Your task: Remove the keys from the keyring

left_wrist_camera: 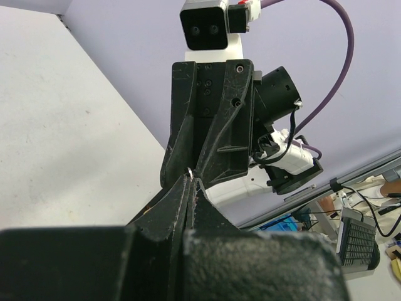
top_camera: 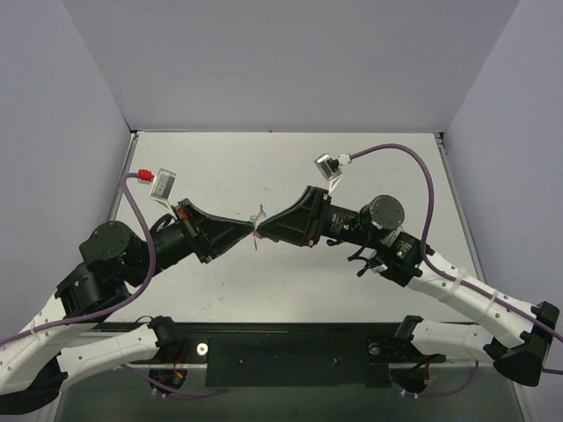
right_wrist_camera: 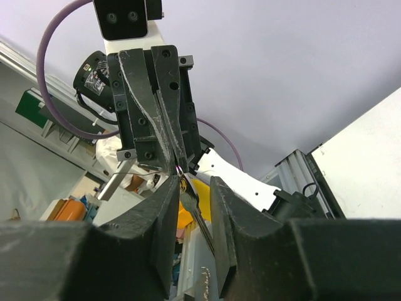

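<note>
Both grippers meet tip to tip above the table's middle. My left gripper [top_camera: 249, 231] is shut on the keyring's thin metal ring [left_wrist_camera: 189, 169], which also shows in the right wrist view [right_wrist_camera: 180, 168]. Keys hang from the ring. They hang in the gap between the fingers of my right gripper [top_camera: 264, 229], which is open; whether a finger touches a key I cannot tell. From above, a key [top_camera: 260, 211] sticks out above the fingertips and a bit of a brass-coloured key shows below them.
Grey walls close the table [top_camera: 290, 167] on the left, back and right. A black rail [top_camera: 290, 347] with the arm bases runs along the near edge.
</note>
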`<state>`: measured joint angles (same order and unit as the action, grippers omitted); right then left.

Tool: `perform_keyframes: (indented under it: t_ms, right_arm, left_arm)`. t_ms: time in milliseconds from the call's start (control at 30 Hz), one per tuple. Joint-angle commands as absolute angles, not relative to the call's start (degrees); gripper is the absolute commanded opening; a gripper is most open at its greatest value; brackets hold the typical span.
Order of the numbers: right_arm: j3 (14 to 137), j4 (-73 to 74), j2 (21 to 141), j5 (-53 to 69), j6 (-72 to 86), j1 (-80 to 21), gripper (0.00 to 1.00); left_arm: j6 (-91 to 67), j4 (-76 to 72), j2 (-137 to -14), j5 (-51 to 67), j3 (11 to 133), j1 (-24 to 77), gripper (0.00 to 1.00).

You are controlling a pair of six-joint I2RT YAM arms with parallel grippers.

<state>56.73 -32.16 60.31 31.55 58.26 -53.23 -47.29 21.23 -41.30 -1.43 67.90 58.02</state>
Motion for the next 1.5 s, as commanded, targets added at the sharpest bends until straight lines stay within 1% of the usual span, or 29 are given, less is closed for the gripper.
perform_keyframes:
  t_ms: [0,67,267,300,333,367,400,433,467,500,567,700,767,1000,1167,1267,1467]
  right_arm:
    - [58.18,-38.05,60.64,33.05,58.54,-53.09,0.22]
    - [58.27,-38.32,60.65,33.05,58.62,-53.09,0.20]
    - [58.18,-38.93,60.73,33.57,58.89,-53.00,0.00]
    - [58.10,-39.02,60.65,33.84,58.80,-53.00,0.00]
    - [57.83,-39.02,60.38,34.01,58.71,-53.00,0.00]
    - [57.66,-38.94,60.21,34.19,58.45,-53.09,0.00]
    - [57.40,-38.85,60.03,34.36,58.27,-53.09,0.00]
    - [57.22,-38.85,59.77,34.63,58.10,-53.09,0.00]
    - [57.13,-38.50,59.42,34.72,58.01,-53.09,0.00]
    - [57.04,-37.97,59.24,34.98,57.75,-53.09,0.00]
    - [56.87,-37.53,58.71,35.24,57.31,-53.00,0.00]
    - [57.04,-36.83,58.10,35.42,56.87,-53.00,0.00]
    - [57.13,-36.91,58.10,35.59,56.87,-53.00,0.00]
    - [57.22,-39.11,58.36,36.29,58.18,-53.09,0.00]
    - [56.78,-42.62,58.45,37.26,59.68,-53.00,0.00]
    - [56.60,-44.12,58.45,37.79,60.29,-53.09,0.00]
    - [56.25,-45.79,58.45,38.85,61.44,-53.09,0.00]
  left_arm:
    - [-47.29,17.84,-40.61,-1.49,69.26,58.01,0.00]
    - [-47.46,17.75,-40.61,-1.58,69.08,58.01,0.00]
    - [-47.20,18.19,-39.82,-1.76,68.82,58.01,0.00]
    - [-46.94,18.11,-39.55,-1.76,68.73,58.01,0.00]
    - [-46.85,18.28,-39.38,-1.84,68.82,58.01,0.02]
    - [-46.50,19.06,-38.94,-1.85,69.08,58.01,0.18]
    - [-46.23,19.51,-38.67,-2.02,69.34,58.01,0.28]
    - [-46.06,21.08,-38.24,-2.28,69.78,58.01,0.43]
    - [-45.88,21.79,-38.06,-3.16,70.13,58.01,0.51]
    - [-45.62,22.93,-37.62,-3.34,70.57,58.01,0.69]
    - [-45.18,24.25,-37.09,-4.22,71.45,58.01,0.74]
    - [-44.91,25.75,-35.95,-5.36,71.98,58.01,0.76]
    - [-45.00,25.49,-35.60,-5.27,71.72,58.01,0.76]
    - [-46.05,20.75,-35.16,-0.98,67.95,58.01,0.66]
    - [-45.97,18.28,-37.00,3.77,67.67,58.01,0.60]
    - [-46.05,16.53,-37.70,4.66,67.06,58.01,0.55]
    - [-46.32,12.84,-37.88,5.54,65.74,58.01,0.52]
